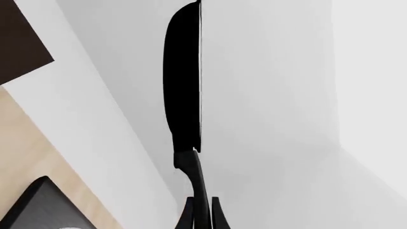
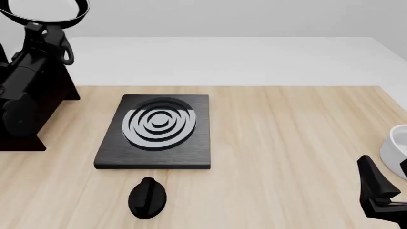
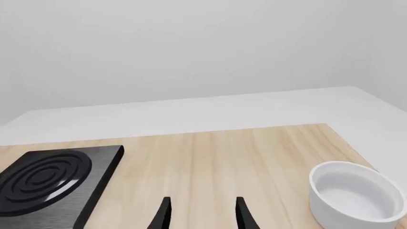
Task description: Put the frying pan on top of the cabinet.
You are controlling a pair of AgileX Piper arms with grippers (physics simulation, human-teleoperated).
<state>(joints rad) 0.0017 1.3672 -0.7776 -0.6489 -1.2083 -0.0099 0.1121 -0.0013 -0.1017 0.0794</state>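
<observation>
Gripping the frying pan [image 1: 183,76] aloft, left end effector [image 1: 202,212] clears the stove plate [image 2: 156,131] (right end effector [image 3: 202,214] wide).

Front view: pan [image 2: 45,10] cut off by top edge, only lower rim showing; left arm hides most of the cabinet [image 2: 54,102]; bowl [image 2: 395,150] cut by right edge; right hand [image 2: 381,191] partly out of frame. Left wrist view: pan seen edge-on, inside hidden; left hand [image 1: 202,212] fingertips in view at the frame edge, closed on the handle.

stove plate [image 2: 156,132] mid-table | knob [image 2: 147,197] near it | white bowl [image 3: 356,199] right
</observation>
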